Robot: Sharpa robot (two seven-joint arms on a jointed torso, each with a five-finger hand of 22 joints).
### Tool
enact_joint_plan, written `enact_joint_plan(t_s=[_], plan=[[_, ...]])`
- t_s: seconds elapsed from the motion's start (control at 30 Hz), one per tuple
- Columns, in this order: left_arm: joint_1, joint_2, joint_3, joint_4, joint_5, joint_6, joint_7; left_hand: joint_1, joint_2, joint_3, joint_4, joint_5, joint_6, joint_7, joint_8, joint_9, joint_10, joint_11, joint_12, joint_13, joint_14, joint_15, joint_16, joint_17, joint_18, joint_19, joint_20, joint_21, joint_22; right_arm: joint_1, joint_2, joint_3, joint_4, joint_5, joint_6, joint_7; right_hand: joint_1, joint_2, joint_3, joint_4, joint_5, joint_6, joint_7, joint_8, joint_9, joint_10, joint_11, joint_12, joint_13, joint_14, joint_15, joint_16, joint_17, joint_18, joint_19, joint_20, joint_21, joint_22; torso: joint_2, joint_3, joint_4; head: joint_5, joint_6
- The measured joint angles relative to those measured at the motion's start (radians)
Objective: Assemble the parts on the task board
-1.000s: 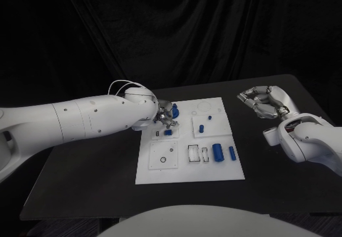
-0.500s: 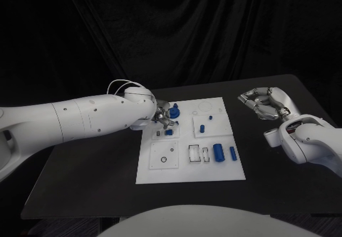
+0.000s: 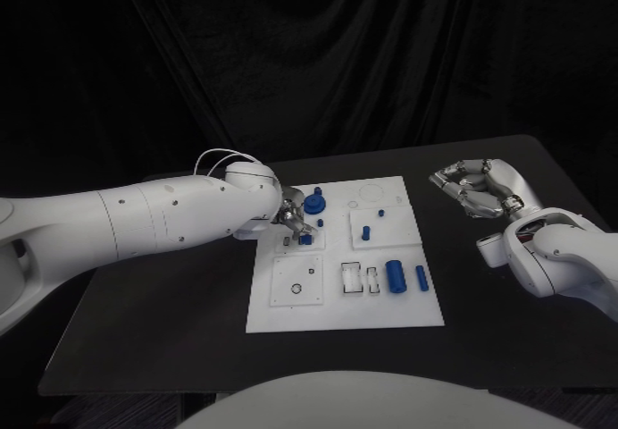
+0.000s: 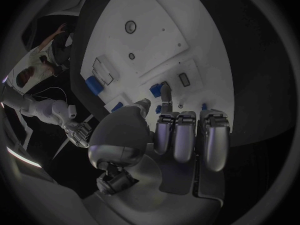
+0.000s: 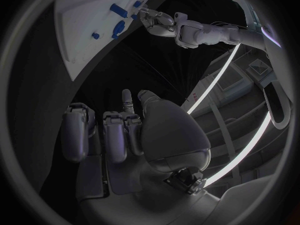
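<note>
While the white task board (image 3: pixel 343 308) lies mid-desk (image 3: pixel 154 340), we find the left hand (image 3: pixel 296 214) over its far left corner, fingers curled down beside a blue peg-like part (image 3: pixel 314 203); we cannot tell whether it grips it. Other blue parts (image 3: pixel 396 276) sit on the board. We see the right hand (image 3: pixel 474 186) well apart off the board's right side, fingers curled on nothing.

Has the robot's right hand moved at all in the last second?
No. The right hand hangs curled beside the task board's far right corner, just where it was.
</note>
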Motion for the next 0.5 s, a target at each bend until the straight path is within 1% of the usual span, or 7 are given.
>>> enact_joint_plan(t_s=[0.07, 0.23, 0.33, 0.43, 0.5], plan=[[-0.004, 0.002, 0.0, -0.001, 0.0, 0.002, 0.0, 0.003, 0.003, -0.001, 0.001, 0.0, 0.005, -0.003, -0.012, -0.007, 0.0, 0.0, 0.0, 0.0, 0.0, 0.0, 0.0, 0.0, 0.0, 0.0, 0.0, 0.0, 0.0, 0.0, 0.001, 0.0, 0.0, 0.0, 0.001, -0.001, 0.0, 0.0, 0.0, 0.0, 0.0, 0.0, 0.0, 0.0, -0.001, 0.0, 0.0, 0.0, 0.0, 0.0, 0.0, 0.0, 0.0, 0.0, 0.0, 0.0, 0.0, 0.0, 0.0, 0.0004, -0.0005, 0.0, 0.0], [-0.011, 0.006, 0.0, -0.008, 0.0, 0.007, 0.001, 0.005, 0.005, -0.001, 0.001, 0.0, 0.012, -0.002, -0.03, -0.017, 0.0, 0.0, 0.0, 0.0, 0.0, 0.0, 0.0, 0.0, 0.0, 0.0, 0.0, 0.0, 0.0, 0.0, 0.0, 0.0, 0.0, 0.0, 0.003, -0.003, 0.0, 0.0, 0.0, 0.0, 0.0, 0.0, 0.0, 0.0, -0.001, 0.0, 0.0, 0.0, 0.0, 0.0, 0.0, 0.0, 0.0, 0.0, 0.0, 0.0, 0.0, 0.0, -0.002, 0.0013, -0.0012, 0.0, 0.0], [-0.014, 0.009, 0.0, -0.011, 0.0, 0.008, 0.002, 0.009, 0.009, -0.003, -0.001, 0.002, 0.016, 0.001, -0.042, -0.023, 0.0, 0.0, 0.0, 0.0, 0.0, 0.0, 0.0, 0.0, 0.0, 0.0, 0.0, 0.0, 0.0, 0.0, -0.001, 0.0, 0.0, 0.0, 0.004, -0.003, 0.0, 0.0, 0.0, 0.0, 0.0, 0.0, 0.0, 0.0, -0.001, 0.0, 0.0, 0.0, 0.0, 0.0, 0.0, 0.0, 0.0, 0.0, 0.0, 0.0, 0.0, 0.0, -0.002, 0.0016, -0.0012, -0.001, 0.0], [-0.017, 0.01, 0.0, -0.012, 0.0, 0.008, 0.003, 0.009, 0.009, -0.004, -0.002, 0.005, 0.02, -0.002, -0.047, -0.027, 0.0, 0.0, 0.0, 0.0, 0.0, 0.0, 0.0, 0.0, 0.0, 0.0, 0.0, 0.0, 0.0, 0.0, -0.001, 0.0, 0.0, 0.0, 0.005, -0.004, 0.0, 0.0, 0.0, 0.0, 0.0, 0.0, 0.0, 0.0, -0.001, 0.0, 0.0, 0.0, 0.0, 0.0, 0.0, 0.0, 0.0, 0.0, 0.0, 0.0, 0.0, 0.0, -0.002, 0.0018, -0.0012, -0.003, 0.0], [-0.018, 0.011, 0.0, -0.013, 0.0, 0.008, 0.005, 0.01, 0.01, -0.004, -0.002, 0.006, 0.023, 0.001, -0.05, -0.027, 0.0, 0.0, 0.0, 0.0, 0.0, 0.0, 0.0, 0.0, 0.0, 0.0, 0.0, 0.0, 0.0, 0.0, -0.001, 0.0, 0.0, 0.0, 0.006, -0.005, 0.0, 0.0, 0.0, 0.0, 0.0, 0.0, 0.0, 0.0, -0.001, 0.0, 0.0, 0.0, 0.0, 0.0, 0.0, 0.0, 0.0, 0.0, 0.0, 0.0, 0.0, 0.0, -0.002, 0.0018, -0.0011, -0.004, 0.0]])
